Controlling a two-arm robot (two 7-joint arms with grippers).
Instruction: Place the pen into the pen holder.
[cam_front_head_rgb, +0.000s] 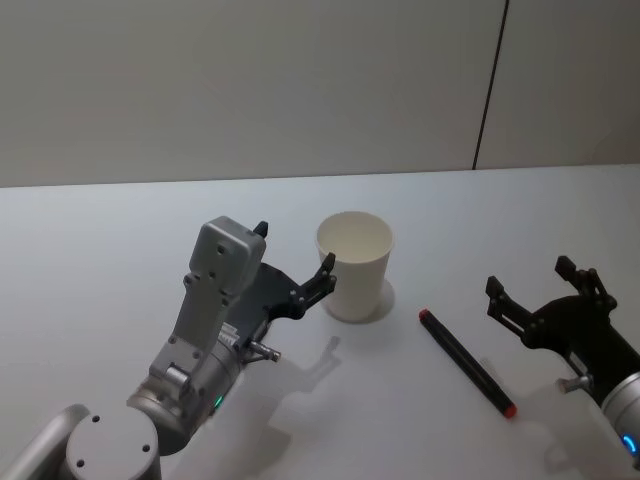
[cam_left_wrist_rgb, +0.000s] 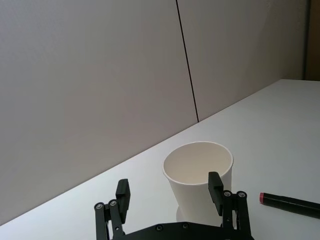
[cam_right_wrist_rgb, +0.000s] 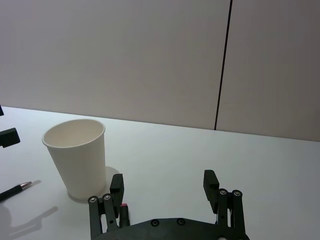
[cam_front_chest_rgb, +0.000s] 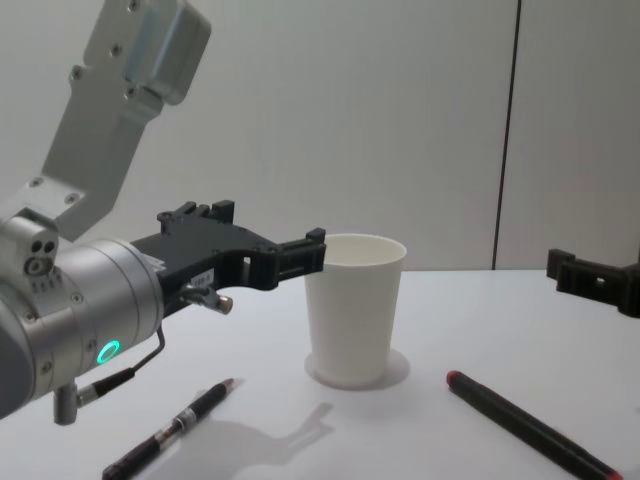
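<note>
Two pens are lying flat: the black pen (cam_front_head_rgb: 466, 362) with red ends is resting at about 4 o'clock from the pen holder (cam_front_head_rgb: 355, 262), apart from it, its length running from 10 toward 4 o'clock. A slimmer pen (cam_front_chest_rgb: 178, 428) is lying at about 7 o'clock of the holder, beneath my left arm. The holder is standing upright and empty.

My right hand (cam_front_head_rgb: 532, 280) is hovering at 3 o'clock of the black pen, spread wide and holding nothing. My left hand (cam_front_head_rgb: 296, 250) is waiting at 9 o'clock of the holder, also wide and empty. One of its fingertips (cam_front_head_rgb: 326, 266) is sitting just beside the rim, and I cannot tell whether it is touching.

I am judging the step in hand to be the right hand's reach for the black pen. I am planning to turn the wrist so the fingers close across the barrel, not along it. I am aiming near the middle for balance and lowering almost to the desk (cam_front_head_rgb: 100, 250), since a low round barrel could be rolling away. I am also minding that left fingertip: a nudge could tip the light holder.
</note>
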